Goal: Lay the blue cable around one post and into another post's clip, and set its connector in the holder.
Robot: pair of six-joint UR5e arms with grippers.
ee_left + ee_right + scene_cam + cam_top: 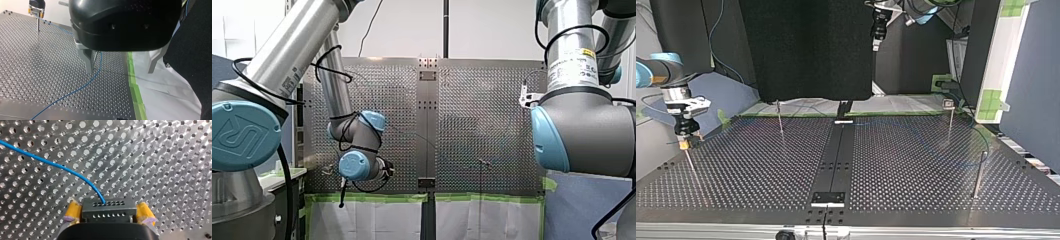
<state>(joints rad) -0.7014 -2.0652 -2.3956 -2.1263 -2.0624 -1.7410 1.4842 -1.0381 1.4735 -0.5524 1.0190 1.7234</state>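
Blue cable (62,168) ends in a black connector (107,208). My right jaws pinch that connector from both sides, with a yellow pad (72,211) pressed against each end. The cable leaves the connector's face just ahead of these jaws and arcs away low over the perforated surface (162,157). In the top view the right jaws hang right at the tip of a thin post (691,167). I cannot tell whether the connector touches the post.

My left jaws are spread wide and hold nothing. Their two metal fingers (87,61) hang well above the surface. Below them the cable lies on the surface and passes just beside one finger. A slim post (95,58) stands next to that same finger, on its inner side, with the cable close by it. I cannot tell whether the cable touches this post. The other finger hangs past the strip of green tape (133,82), over a white sheet (165,90). Far ahead of the left jaws the cable rises off the surface towards the right jaws. Behind them it trails on across the holes.
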